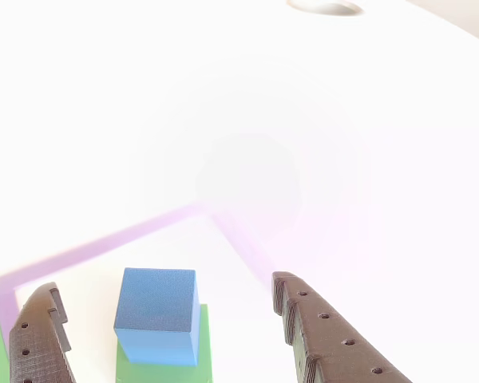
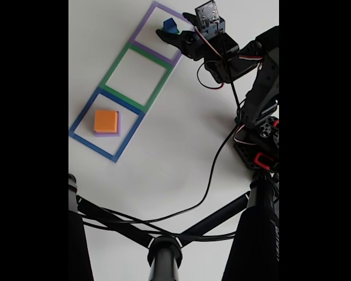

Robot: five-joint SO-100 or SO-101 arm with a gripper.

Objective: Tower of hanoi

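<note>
jaws [image 1: 168,319] released, straddling blue cube [image 1: 158,325] on green block [image 1: 203,359] | fixed view: orange-yellow block [image 2: 106,120] atop purple block [image 2: 117,127]

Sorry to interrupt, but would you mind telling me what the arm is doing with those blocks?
It is working through a Tower of Hanoi. The open gripper straddles the small blue cube, which sits on the green block inside the purple outline. The fingers do not appear to touch the cube. In the fixed view, the orange-yellow block rests on the purple block in the blue outline. The green outline holds nothing.
</note>
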